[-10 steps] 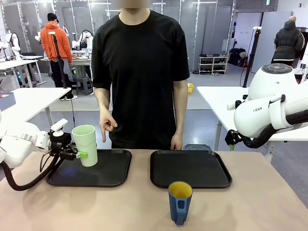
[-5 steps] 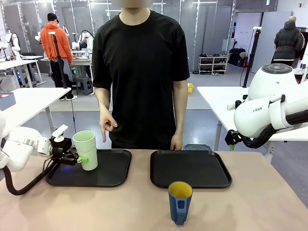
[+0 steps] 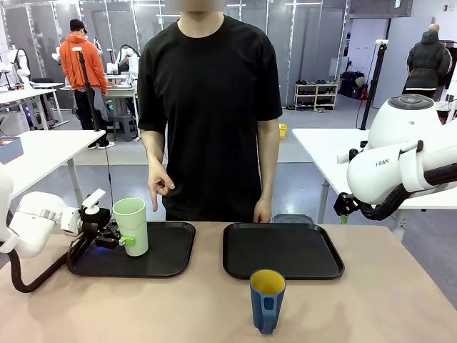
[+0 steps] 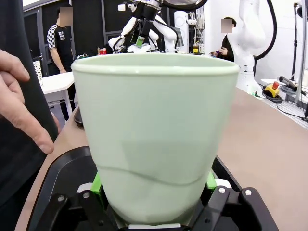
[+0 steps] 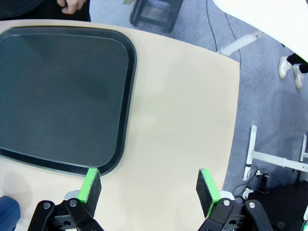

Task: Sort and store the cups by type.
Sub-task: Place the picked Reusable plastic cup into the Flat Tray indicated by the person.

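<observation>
My left gripper is shut on the lower part of the tall mint-green tumbler, low over the middle of the left black tray. The left wrist view has the tumbler upright between the green pads; whether it touches the tray I cannot tell. The dark blue mug, yellow inside, stands on the bare table near the front edge, handle toward me. My right gripper hangs open above the table beside the right tray, with the mug's edge at the lower left.
A person stands at the far side with one hand pointing down above the left tray, close to the tumbler. The right black tray has nothing on it. My right arm is held high at the right, off the table.
My left gripper has lowered the tumbler toward the left tray and brought it slightly to the right. The right arm, the mug and the person's hand have not moved.
</observation>
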Available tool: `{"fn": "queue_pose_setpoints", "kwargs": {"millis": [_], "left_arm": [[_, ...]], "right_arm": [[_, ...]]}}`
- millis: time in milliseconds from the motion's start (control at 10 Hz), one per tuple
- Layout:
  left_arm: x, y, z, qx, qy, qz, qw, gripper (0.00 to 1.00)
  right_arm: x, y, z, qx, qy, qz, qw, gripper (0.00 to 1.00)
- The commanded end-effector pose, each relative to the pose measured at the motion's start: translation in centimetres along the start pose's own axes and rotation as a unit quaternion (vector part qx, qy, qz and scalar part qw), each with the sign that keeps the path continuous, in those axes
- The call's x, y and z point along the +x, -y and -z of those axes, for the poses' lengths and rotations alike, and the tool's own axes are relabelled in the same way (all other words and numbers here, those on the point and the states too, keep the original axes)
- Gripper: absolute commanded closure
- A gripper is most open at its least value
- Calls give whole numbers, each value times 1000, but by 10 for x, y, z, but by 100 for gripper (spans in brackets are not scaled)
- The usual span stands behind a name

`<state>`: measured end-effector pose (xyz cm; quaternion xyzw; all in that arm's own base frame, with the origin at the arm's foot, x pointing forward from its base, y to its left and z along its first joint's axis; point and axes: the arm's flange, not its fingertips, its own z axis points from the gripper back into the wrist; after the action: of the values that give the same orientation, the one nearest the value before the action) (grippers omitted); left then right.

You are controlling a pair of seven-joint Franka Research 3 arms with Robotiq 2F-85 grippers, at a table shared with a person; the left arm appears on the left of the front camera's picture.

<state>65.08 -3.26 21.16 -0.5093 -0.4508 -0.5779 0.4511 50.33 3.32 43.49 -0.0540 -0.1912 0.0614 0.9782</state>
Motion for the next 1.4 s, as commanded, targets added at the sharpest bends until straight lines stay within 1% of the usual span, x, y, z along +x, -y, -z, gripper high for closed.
{"fn": "queue_pose_setpoints", "kwargs": {"millis": [0, 100, 500, 700, 800, 1000, 1300], "left_arm": [[-14, -5, 1, -3, -7, 10, 1000, 16], [-17, -4, 0, -7, -1, 6, 1000, 16], [-24, -4, -1, -14, -8, -4, 1000, 16], [-26, -3, -2, -19, -9, -11, 1000, 0], [-25, -2, -4, -22, -7, -13, 1000, 0], [-24, 0, -13, -6, -12, -10, 1000, 0], [-23, 5, -28, 33, -8, -10, 999, 0]], "right_arm": [[1, 1, -1, -1, 1, 0, 1000, 0], [1, 1, -1, -1, 1, 0, 1000, 0], [1, 1, -1, -1, 1, 0, 1000, 0], [1, 1, -1, -1, 1, 0, 1000, 0], [1, 1, -1, -1, 1, 0, 1000, 0], [1, 1, -1, -1, 1, 0, 1000, 0], [1, 1, -1, -1, 1, 0, 1000, 0]]}}
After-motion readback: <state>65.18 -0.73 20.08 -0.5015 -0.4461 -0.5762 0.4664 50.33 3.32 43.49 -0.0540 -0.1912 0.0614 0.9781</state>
